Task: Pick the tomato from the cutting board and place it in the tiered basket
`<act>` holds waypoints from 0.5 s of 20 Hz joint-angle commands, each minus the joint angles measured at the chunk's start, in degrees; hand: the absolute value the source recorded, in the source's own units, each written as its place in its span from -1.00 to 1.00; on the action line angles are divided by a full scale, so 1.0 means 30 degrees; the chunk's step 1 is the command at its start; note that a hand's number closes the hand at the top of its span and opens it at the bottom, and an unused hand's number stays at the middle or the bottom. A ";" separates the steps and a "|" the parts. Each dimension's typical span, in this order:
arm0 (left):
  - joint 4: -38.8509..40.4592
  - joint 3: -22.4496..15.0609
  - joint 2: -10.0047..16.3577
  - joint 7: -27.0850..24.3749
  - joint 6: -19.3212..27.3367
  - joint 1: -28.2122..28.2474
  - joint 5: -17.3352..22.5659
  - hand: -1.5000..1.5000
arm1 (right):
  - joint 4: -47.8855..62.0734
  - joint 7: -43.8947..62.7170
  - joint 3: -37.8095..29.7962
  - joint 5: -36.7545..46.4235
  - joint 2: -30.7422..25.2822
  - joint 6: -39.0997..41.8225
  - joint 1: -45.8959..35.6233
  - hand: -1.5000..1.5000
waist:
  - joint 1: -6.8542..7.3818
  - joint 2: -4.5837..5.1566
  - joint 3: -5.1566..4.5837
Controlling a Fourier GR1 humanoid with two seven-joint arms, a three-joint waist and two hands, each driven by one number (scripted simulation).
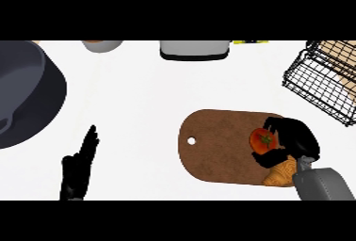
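Curling round the tomato (pixel 262 140), the right hand (pixel 297 137) pinches it at the cutting board's (pixel 215 141) right end, seemingly not yet lifted. The carry to the tiered basket (pixel 327 80), beyond the board's upper right, remains. The left hand (pixel 80 164) rests straight-fingered left of the board. No writing is legible.

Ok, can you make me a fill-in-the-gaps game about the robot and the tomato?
1. The tomato is on the ___ cutting board.
2. The right hand curls round the ___.
3. The left hand rests ___, with its fingers straight.
4. The tiered basket is made of black ___.
Missing words: brown, tomato, open, wire.
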 commanded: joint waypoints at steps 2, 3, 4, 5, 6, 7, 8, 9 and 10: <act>-0.0372 0.0553 0.0319 0.0021 0.0181 0.0412 0.0186 0.00 | 0.1911 -0.0073 -0.5767 -0.2014 -0.4688 0.0434 0.1794 1.00 | -0.0871 0.0095 0.0091; -0.0060 0.0512 0.0065 -0.0304 0.0377 0.0291 0.0101 0.00 | 0.2049 -0.0782 -0.7024 -0.3111 -0.5237 0.0366 0.1752 1.00 | -0.0858 0.0095 0.0082; -0.0450 0.0346 0.0153 0.0200 -0.0006 0.0186 0.0281 0.00 | 0.2967 -0.1222 -0.7956 -0.3681 -0.5653 0.0216 0.1791 1.00 | -0.0497 0.0119 0.0104; -0.1363 -0.0402 -0.0289 0.0932 0.0613 0.0394 -0.0410 0.00 | 0.2712 -0.1447 -0.8560 -0.4287 -0.5860 0.0392 0.2448 1.00 | -0.0444 0.0012 0.0101; 0.0286 0.0313 0.0045 -0.0142 -0.0074 -0.0148 0.0213 0.00 | 0.2531 -0.1607 -0.9258 -0.4691 -0.6645 0.0794 0.2186 1.00 | -0.0372 0.0074 0.0043; -0.0079 0.0661 0.0555 0.0767 -0.0430 -0.0555 0.0515 0.00 | 0.2626 -0.2754 -1.0088 -0.5468 -0.6887 0.0346 0.2649 1.00 | -0.0364 0.0055 0.0060; -0.0648 -0.0149 -0.0205 0.0005 0.0263 0.0988 -0.0122 0.00 | 0.1885 -0.2219 -1.1158 -0.6868 -0.6791 0.1147 0.2110 1.00 | -0.0320 -0.0050 0.0049; -0.0485 -0.0222 -0.0529 0.0308 0.0525 0.0262 -0.0187 0.00 | 0.1359 -0.1543 -1.1560 -0.7486 -0.6042 0.1111 0.2030 1.00 | -0.0367 -0.0036 0.0039; -0.0849 -0.0002 -0.0087 0.1121 0.0517 -0.0136 -0.0257 0.00 | 0.0928 -0.2013 -1.2549 -0.8153 -0.7134 0.1582 0.2183 1.00 | -0.0481 -0.0065 0.0041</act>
